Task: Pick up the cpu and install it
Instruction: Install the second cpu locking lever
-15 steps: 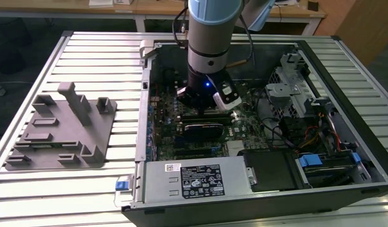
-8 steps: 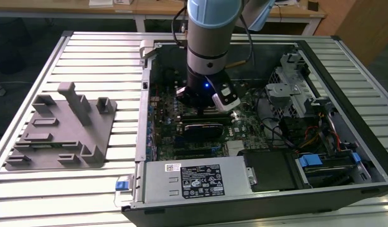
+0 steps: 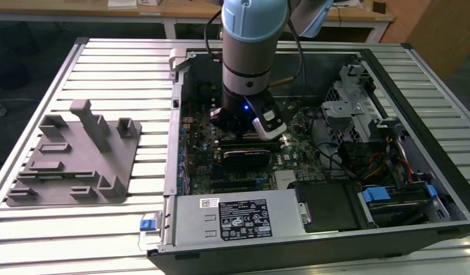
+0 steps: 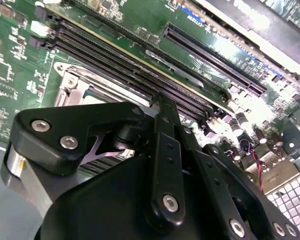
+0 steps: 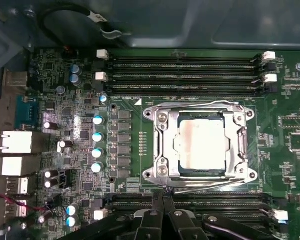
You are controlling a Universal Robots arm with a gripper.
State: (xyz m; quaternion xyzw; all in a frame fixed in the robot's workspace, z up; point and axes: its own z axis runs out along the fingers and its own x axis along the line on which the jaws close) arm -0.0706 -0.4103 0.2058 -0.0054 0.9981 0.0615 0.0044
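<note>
at centre frame, cpu sits in its socket.
gripper fingers pinched together, empty; lift straight, clearing the socket frame.

The pincer linkage hides most of the cpu in the second wrist view.

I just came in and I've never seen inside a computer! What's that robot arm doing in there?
The robot arm's gripper is reaching down into an open computer case, just above the green motherboard. It is working on a cpu, the shiny square chip. In the first wrist view the cpu already sits inside its metal socket frame, and the gripper hangs beside the frame's edge, holding nothing.
</note>
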